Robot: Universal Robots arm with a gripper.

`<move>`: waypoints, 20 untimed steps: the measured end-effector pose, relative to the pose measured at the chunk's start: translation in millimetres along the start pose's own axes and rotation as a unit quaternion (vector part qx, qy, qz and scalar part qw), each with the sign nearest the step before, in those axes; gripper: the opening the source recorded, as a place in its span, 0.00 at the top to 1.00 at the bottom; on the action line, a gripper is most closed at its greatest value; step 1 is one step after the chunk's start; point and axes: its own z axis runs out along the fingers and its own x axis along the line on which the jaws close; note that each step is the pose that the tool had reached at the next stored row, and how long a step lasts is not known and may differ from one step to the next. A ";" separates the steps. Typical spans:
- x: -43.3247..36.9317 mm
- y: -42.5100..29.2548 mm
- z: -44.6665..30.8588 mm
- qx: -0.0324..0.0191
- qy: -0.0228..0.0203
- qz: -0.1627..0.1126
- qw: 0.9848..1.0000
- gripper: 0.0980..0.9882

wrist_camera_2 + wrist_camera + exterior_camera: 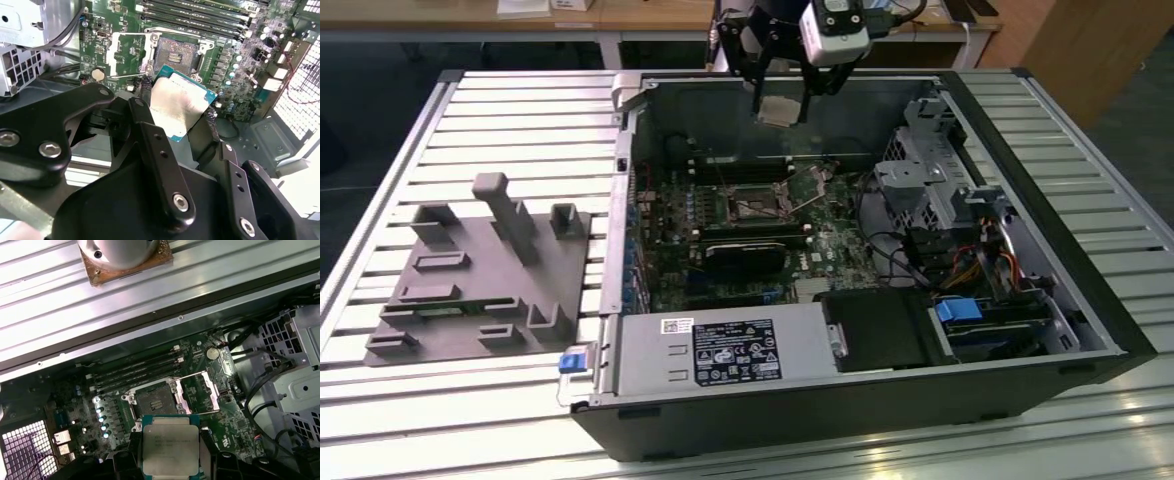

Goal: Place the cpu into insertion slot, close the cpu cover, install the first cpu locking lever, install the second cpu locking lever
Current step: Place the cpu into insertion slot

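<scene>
Partly hidden: cpu (169, 444) w/in pincer (178, 107)

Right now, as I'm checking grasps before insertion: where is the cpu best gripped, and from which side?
By two opposite edges, coming from its metal-top side. The cpu is a thin flat square, so only the edges give purchase, and this leaves the underside free to face the slot. The tool clamps it that way.
</scene>
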 end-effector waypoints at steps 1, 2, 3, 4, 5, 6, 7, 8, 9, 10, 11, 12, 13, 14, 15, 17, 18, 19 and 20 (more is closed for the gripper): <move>0.0 0.0 0.0 0.000 0.000 0.002 1.000 0.50; 0.0 0.0 0.1 0.000 0.000 0.004 1.000 0.50; 0.0 0.0 0.1 0.000 -0.001 0.006 1.000 0.50; 0.0 0.0 0.2 0.000 -0.001 0.008 1.000 0.50; 0.0 0.0 0.2 0.000 -0.001 0.009 1.000 0.50; 0.0 0.0 0.2 0.000 -0.001 0.011 1.000 0.50; 0.0 0.0 0.2 0.000 -0.001 0.013 1.000 0.50; 0.0 0.0 0.3 0.000 -0.001 0.015 1.000 0.50; 0.0 0.0 0.3 0.000 -0.002 0.017 1.000 0.50; 0.0 0.0 0.4 0.000 -0.002 0.019 1.000 0.50; 0.0 0.0 0.4 0.000 -0.002 0.021 1.000 0.50; 0.0 0.1 0.5 0.000 -0.002 0.023 1.000 0.50; 0.0 0.1 0.5 0.000 -0.002 0.025 1.000 0.50; 0.1 0.2 0.5 0.000 -0.003 0.027 1.000 0.50; 0.1 0.2 0.5 0.000 -0.003 0.029 1.000 0.50; 0.1 0.3 0.6 0.000 -0.003 0.033 0.999 0.50; 0.1 0.4 0.7 0.000 -0.003 0.035 0.999 0.50; 0.2 0.4 0.7 0.000 -0.003 0.037 0.999 0.50; 0.2 0.4 0.7 0.000 -0.004 0.040 0.999 0.50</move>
